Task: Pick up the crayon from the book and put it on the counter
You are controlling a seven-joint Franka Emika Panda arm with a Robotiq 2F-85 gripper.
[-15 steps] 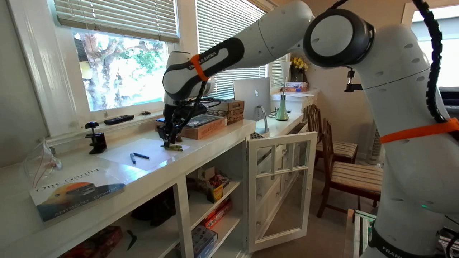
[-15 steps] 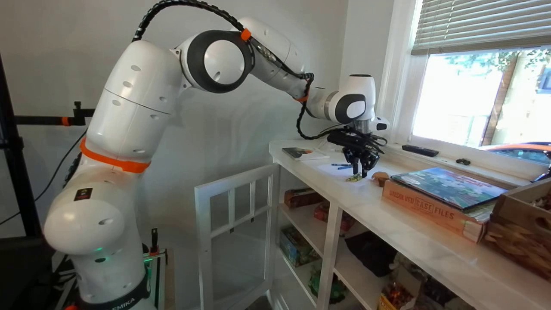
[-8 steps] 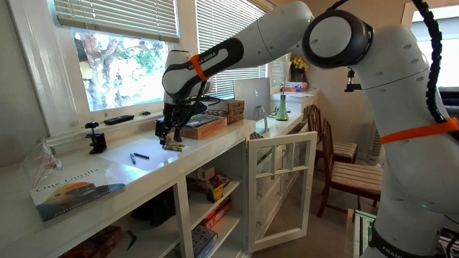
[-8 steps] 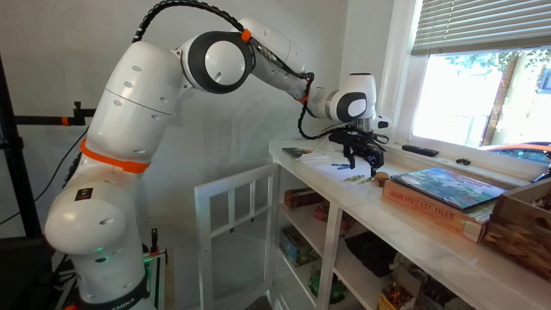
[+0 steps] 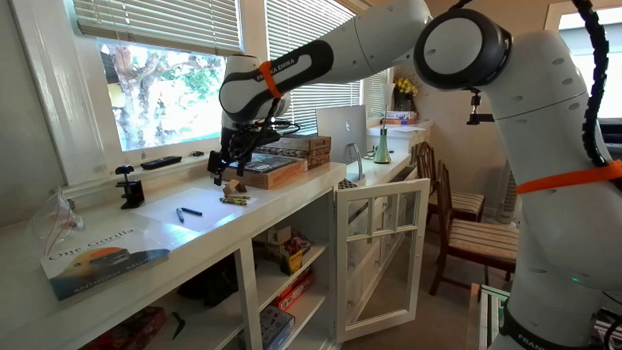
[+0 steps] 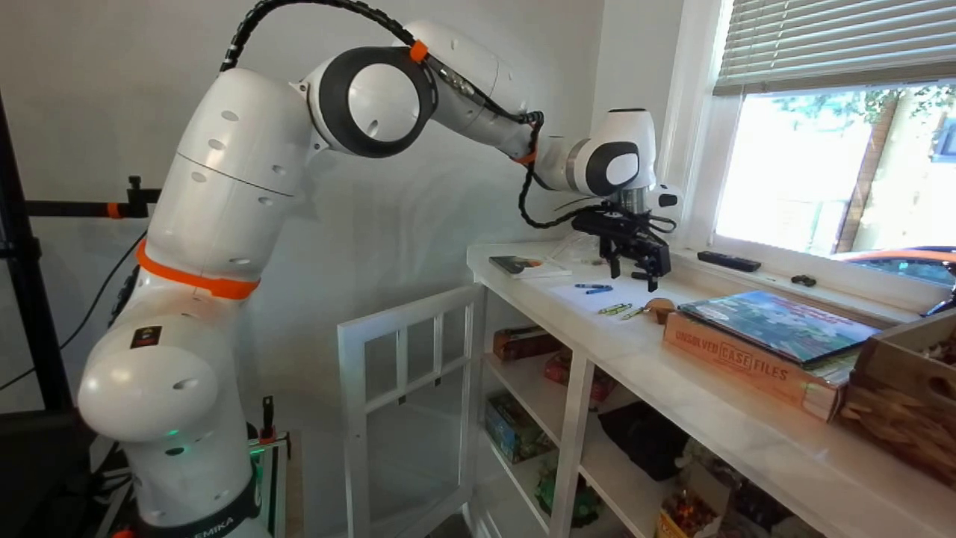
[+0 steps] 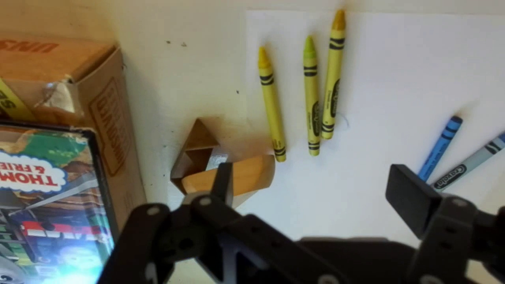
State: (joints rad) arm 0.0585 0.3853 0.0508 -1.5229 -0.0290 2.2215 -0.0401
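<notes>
Three yellow crayons (image 7: 272,106) lie close to each other on a white sheet of paper (image 7: 414,59) on the pale counter (image 6: 672,373). Farther along the same sheet are two blue crayons (image 6: 594,288). Which one the task's crayon is, I cannot tell. The book (image 6: 777,329) rests on a reddish-brown box; in the wrist view its picture cover (image 7: 43,169) carries no crayon in the part that shows. My gripper (image 7: 313,185) hovers above the paper, its jaws wide apart with paper and part of a wooden block seen between them. Both exterior views show the gripper (image 5: 228,174) well clear of the crayons.
A brown wooden block (image 7: 252,171) sits between the crayons and the reddish-brown box (image 6: 747,366), partly behind a finger. A black clamp (image 5: 131,187), a plastic bag (image 5: 56,218) and a picture book (image 5: 104,260) are on the counter. Below, a cabinet door (image 5: 384,262) hangs open.
A second ago the gripper was down at the yellow crayons with its jaws closer together. It has since opened and risen, while the crayons stay lying on the paper.
</notes>
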